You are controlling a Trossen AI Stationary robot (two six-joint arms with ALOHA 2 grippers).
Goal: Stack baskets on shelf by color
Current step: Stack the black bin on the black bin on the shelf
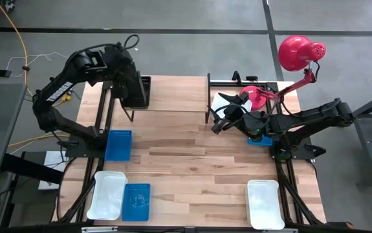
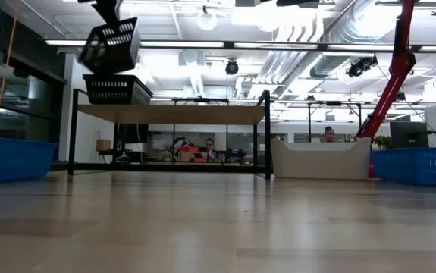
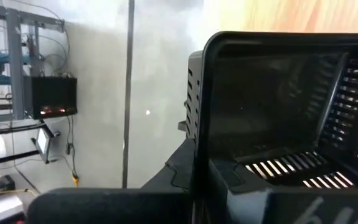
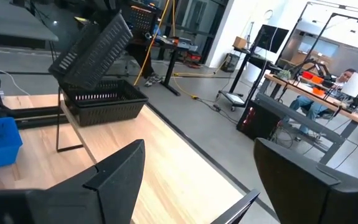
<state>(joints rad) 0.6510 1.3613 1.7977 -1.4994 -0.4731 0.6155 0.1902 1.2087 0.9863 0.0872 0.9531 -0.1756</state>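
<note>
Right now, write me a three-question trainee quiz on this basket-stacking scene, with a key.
1. True or false: the left end effector holds a black basket tilted above another black basket on the shelf.
2. Which colour are the two baskets nearest the table's front-left corner? A) blue basket and white basket B) both black C) both white
3. Fill in: the right end effector is ____ and empty.

Key: 1 true; 2 A; 3 open.
</note>
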